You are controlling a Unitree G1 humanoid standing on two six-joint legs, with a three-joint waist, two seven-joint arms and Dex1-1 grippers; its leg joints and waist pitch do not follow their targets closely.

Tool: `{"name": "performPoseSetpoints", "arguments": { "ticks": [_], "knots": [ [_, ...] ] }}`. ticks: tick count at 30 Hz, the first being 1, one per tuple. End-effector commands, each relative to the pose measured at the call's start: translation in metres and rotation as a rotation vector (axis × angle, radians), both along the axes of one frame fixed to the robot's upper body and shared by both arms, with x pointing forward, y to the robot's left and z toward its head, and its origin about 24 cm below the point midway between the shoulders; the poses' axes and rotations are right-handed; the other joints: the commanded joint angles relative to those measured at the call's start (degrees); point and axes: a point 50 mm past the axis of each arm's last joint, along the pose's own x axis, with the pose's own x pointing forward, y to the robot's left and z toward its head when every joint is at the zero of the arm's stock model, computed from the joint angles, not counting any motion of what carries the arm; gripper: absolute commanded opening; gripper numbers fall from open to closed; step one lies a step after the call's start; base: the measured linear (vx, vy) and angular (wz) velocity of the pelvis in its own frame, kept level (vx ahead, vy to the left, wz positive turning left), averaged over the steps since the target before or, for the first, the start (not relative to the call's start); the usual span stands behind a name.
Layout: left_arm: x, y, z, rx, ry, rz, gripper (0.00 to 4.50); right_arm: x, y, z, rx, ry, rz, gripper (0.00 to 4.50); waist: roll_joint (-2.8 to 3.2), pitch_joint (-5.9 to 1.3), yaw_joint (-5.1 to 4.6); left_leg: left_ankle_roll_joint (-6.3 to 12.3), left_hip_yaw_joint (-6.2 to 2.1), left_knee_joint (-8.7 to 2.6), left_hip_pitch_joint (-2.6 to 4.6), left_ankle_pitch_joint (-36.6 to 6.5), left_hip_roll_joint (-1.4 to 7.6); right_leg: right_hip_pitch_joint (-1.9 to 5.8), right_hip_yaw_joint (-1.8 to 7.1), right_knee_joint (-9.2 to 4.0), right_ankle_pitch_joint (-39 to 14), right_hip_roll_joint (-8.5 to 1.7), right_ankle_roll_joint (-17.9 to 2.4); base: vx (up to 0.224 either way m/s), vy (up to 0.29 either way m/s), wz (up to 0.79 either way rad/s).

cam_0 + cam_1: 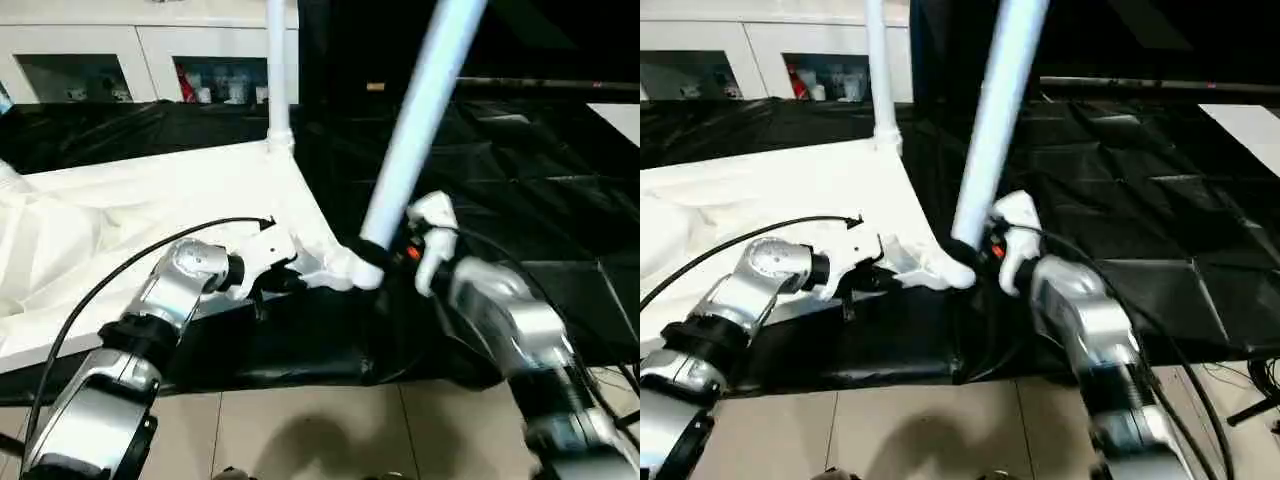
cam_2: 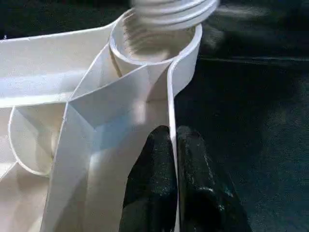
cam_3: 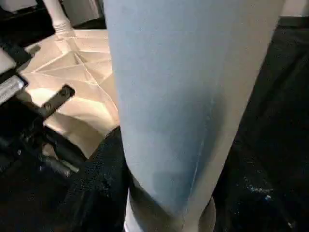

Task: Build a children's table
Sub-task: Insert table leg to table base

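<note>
The children's table top (image 1: 170,200) lies upside down on the black-covered work table. One white leg (image 1: 278,70) stands upright in its far corner socket. My left gripper (image 1: 288,278) is shut on the top's rim (image 2: 170,111), just beside the near corner socket (image 2: 154,46). My right gripper (image 1: 380,256) is shut on a second leg (image 1: 420,110), low on the tube. That leg leans up and to the right. Its threaded end (image 2: 169,8) sits at the mouth of the near socket, tilted. Black fingers (image 3: 96,193) flank the leg (image 3: 183,96).
The black-covered work table (image 1: 520,180) stretches to the right and back, and its near edge drops to a tiled floor (image 1: 320,430). White cabinets (image 1: 140,60) stand behind. A black cable (image 1: 100,290) loops over my left forearm. The table top's white ribs show at the left.
</note>
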Motion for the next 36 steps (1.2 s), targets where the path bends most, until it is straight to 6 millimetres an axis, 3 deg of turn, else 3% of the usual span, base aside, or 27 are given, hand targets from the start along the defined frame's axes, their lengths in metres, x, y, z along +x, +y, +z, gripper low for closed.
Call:
{"name": "performPoseSetpoints", "arguments": {
  "ticks": [1, 3, 4, 8, 11, 17, 29, 30, 36],
  "knots": [
    [-0.006, -0.011, -0.002, -0.081, -0.012, -0.038, 0.0, 0.005, 0.002, 0.009, 0.004, -0.037, 0.014, 1.88, -2.04, -4.03, 0.12, 1.91, 0.9, -3.02, 0.17, -12.24, -0.3, 2.81, 1.41, -4.34, -16.86, -2.11, -9.75, 0.0, 0.0, 0.0],
    [-0.006, -0.012, 0.0, -0.1, -0.009, -0.035, 0.0, 0.006, 0.003, 0.011, 0.012, -0.042, 0.022, 1.88, -1.74, -4.07, 0.31, 2.0, 0.86, -3.03, 0.25, -11.78, -0.26, 2.81, 1.42, -4.19, -16.45, -2.2, -9.76, 0.0, 0.0, 0.0],
    [-0.006, -0.012, 0.001, -0.116, -0.002, -0.028, 0.57, 0.007, 0.003, 0.012, 0.018, -0.043, 0.027, 1.88, -2.17, -4.07, 0.32, 2.25, 0.98, -3.0, 0.17, -10.94, -0.25, 2.88, 1.42, -4.06, -15.32, -2.14, -9.77, 0.0, 0.0, 0.0],
    [-0.005, -0.009, 0.003, -0.112, -0.022, -0.008, 0.57, 0.009, 0.004, 0.014, 0.027, -0.046, 0.043, 1.88, -1.41, -4.48, 0.59, 2.31, 1.01, -2.87, 0.47, -9.24, -0.02, 2.65, 1.4, -3.47, -9.76, -2.01, -11.63, 0.0, 0.0, 0.0],
    [-0.005, -0.006, 0.004, -0.114, -0.014, -0.016, 0.57, 0.01, 0.005, 0.014, 0.026, -0.048, 0.047, 1.88, -2.1, -4.36, 0.72, 1.48, 1.0, -2.97, 0.52, -11.05, 0.0, 2.84, 1.3, -3.2, -7.49, -1.94, -12.25, 0.0, 0.0, 0.0],
    [-0.006, 0.004, 0.0, -0.066, -0.002, 0.001, 0.57, 0.011, 0.005, 0.013, 0.023, -0.052, 0.051, 1.88, -2.54, -4.24, 0.82, 0.65, 0.94, -3.09, 0.45, -12.28, -0.03, 2.95, 1.37, -3.41, -9.8, -2.15, -11.45, 0.0, 0.0, 0.0],
    [-0.003, 0.007, -0.001, 0.029, -0.013, -0.021, 0.57, 0.012, 0.004, 0.012, 0.023, -0.06, 0.052, 1.88, -2.36, -4.19, 0.68, -0.13, 0.8, -3.15, 0.44, -13.4, -0.05, 2.91, 1.38, -3.58, -11.8, -2.15, -10.85, 0.0, 0.0, 0.0],
    [-0.003, 0.007, 0.0, 0.032, -0.012, -0.023, 0.28, 0.012, 0.003, 0.012, 0.023, -0.06, 0.052, 1.88, -2.25, -4.22, 0.7, -0.09, 0.8, -3.13, 0.47, -13.33, -0.05, 2.89, 1.39, -3.54, -11.47, -2.14, -10.97, 0.0, 0.0, 0.0],
    [-0.003, 0.006, 0.001, 0.02, 0.007, -0.039, 0.0, 0.012, 0.003, 0.008, 0.02, -0.051, 0.054, 1.88, -2.11, -4.3, 0.77, -0.02, 0.85, -3.05, 0.53, -13.02, -0.1, 2.96, 1.37, -3.37, -9.71, -2.12, -12.0, 0.0, 0.0, 0.0]
  ]
}}
